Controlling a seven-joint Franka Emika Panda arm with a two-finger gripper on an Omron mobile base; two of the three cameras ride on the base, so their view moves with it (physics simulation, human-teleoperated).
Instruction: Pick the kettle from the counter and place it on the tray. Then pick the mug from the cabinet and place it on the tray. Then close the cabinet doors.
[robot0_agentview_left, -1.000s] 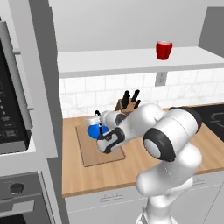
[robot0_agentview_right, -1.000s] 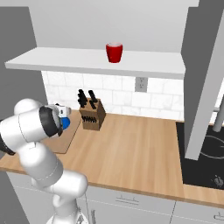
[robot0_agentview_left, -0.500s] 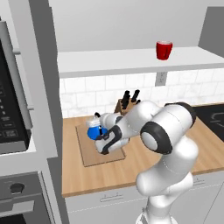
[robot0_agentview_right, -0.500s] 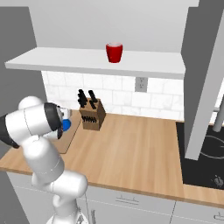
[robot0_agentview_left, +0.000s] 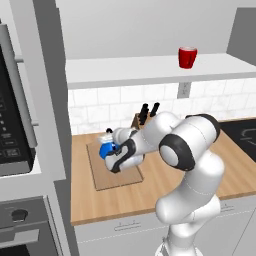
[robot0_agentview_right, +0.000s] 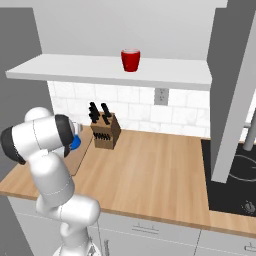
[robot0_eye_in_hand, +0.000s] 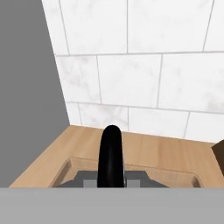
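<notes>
**Kettle over the tray, mug still to fetch**

The table (robot0_agentview_left: 165, 187) carries the tray (robot0_agentview_left: 120, 177) near its left end, close to the back wall. Above it the cabinet (robot0_agentview_left: 150, 70) stands open, the red mug (robot0_agentview_left: 187, 57) untouched on its shelf. The tool (robot0_agentview_left: 113, 154) is clamped on the black handle (robot0_eye_in_hand: 110, 153) of the blue kettle (robot0_agentview_left: 105, 150), held over the tray's far part; whether it rests there, I cannot tell. Release, mug and doors remain.

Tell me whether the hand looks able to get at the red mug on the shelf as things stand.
Probably not yet: the hand is shut on the kettle, low over the tray. The mug stands in the open on the shelf with nothing in front, so once the kettle is released the way looks free.
</notes>
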